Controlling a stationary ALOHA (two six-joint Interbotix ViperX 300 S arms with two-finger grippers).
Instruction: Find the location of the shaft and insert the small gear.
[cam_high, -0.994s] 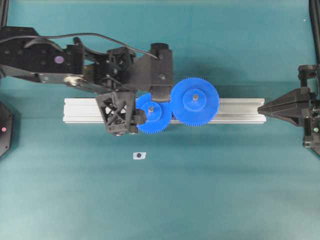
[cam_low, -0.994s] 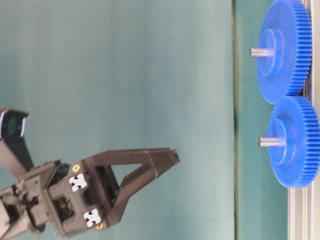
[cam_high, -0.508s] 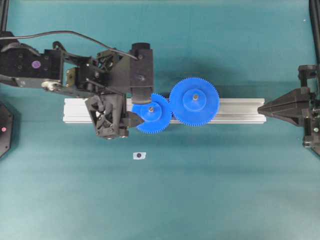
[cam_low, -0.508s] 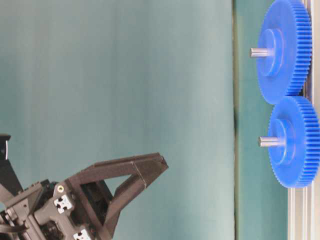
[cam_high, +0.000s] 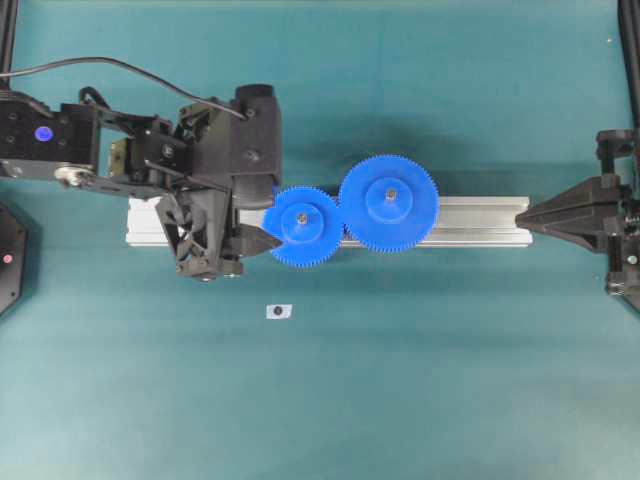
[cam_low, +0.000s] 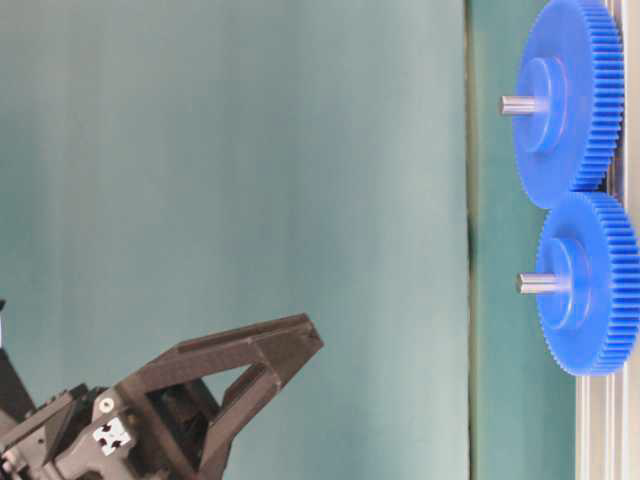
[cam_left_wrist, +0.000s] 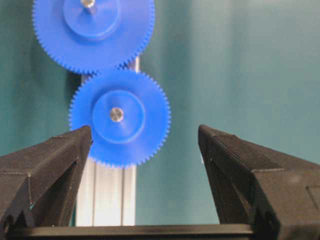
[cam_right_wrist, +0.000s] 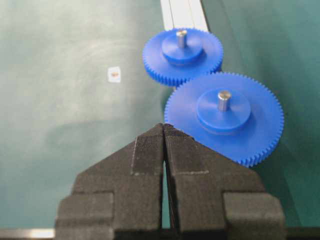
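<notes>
Small gear (cam_high: 306, 226): blue toothed plastic, seated on steel shaft (cam_left_wrist: 116, 114). Left end effector (cam_left_wrist: 145, 137) spread, withdrawn toward 9 o'clock since earlier.

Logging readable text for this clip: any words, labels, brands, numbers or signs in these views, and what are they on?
No readable text in any view.
White patterned tag on the left end effector: a printed pattern, no letters.
Small white tag on the table: dark spot in the middle, too small to read.
Small gear, large gear, metal rail: no markings visible.
</notes>
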